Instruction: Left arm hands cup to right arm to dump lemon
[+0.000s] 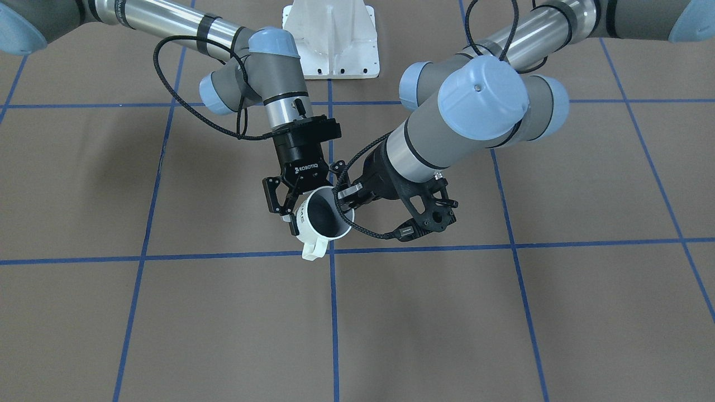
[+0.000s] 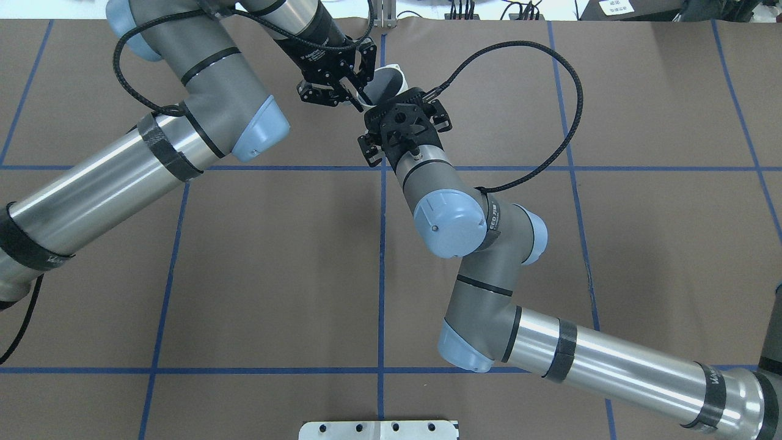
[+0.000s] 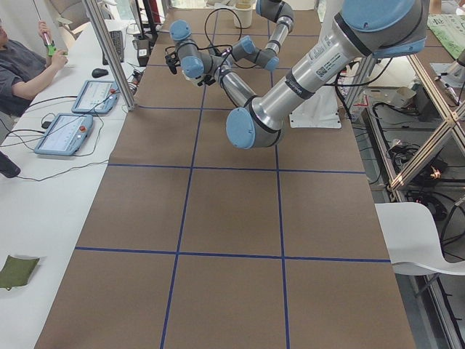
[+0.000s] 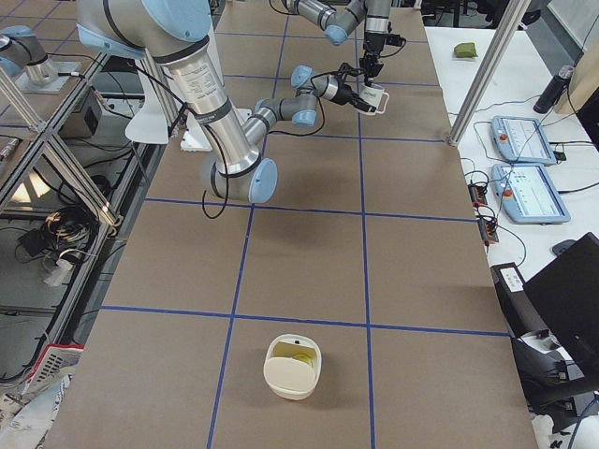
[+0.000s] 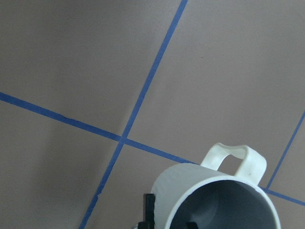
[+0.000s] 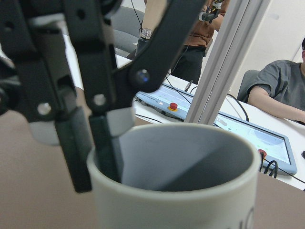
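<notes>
Over the table (image 1: 167,312), the cup (image 1: 327,219) has the left claw (image 1: 344,196) closing on its rim; the right claw (image 1: 314,197) is spread around it; whether it grips cannot be told.

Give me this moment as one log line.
phase: handover | left gripper: closing on cup rim | right gripper: straddles cup, grip unclear | cup: off table

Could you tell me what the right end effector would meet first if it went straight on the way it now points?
The right end effector would most likely meet the cup, dead ahead in its wrist view and with the left end effector closing on the rim.
</notes>
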Available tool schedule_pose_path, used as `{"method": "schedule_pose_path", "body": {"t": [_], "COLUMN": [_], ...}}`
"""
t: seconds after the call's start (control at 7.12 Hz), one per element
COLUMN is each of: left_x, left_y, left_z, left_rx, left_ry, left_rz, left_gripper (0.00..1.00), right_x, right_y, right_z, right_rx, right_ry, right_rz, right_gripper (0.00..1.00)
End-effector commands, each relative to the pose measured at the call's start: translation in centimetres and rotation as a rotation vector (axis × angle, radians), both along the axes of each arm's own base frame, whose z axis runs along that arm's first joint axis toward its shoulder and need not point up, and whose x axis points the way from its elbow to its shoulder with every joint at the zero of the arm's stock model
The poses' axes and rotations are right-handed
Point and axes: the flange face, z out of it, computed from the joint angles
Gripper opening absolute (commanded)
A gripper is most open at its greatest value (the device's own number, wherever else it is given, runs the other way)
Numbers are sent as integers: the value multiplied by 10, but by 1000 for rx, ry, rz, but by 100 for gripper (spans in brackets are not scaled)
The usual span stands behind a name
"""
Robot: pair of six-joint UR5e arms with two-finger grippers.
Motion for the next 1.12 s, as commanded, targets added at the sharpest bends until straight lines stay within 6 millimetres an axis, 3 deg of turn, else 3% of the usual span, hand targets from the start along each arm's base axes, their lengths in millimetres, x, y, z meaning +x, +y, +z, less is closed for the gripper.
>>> {"method": "schedule_pose_path", "body": {"t": [0.0,0.7,0.98], "left_x": [0,1,1], "left_y": [0,-1,-2], "left_z": [0,1,0], "left_rx": [-1,-2,-1], "left_ry": [-1,-2,-2], "left_rz": [0,0,-1], "left_gripper": [0,0,0], "right_x": [3,27,32], "right_y": [2,15,39], "right_z": [1,6,12], "right_rx": [47,68,76], "right_ry": [79,70,59], "right_rz": [-19,-14,-36], "right_gripper": [98,99,99]}}
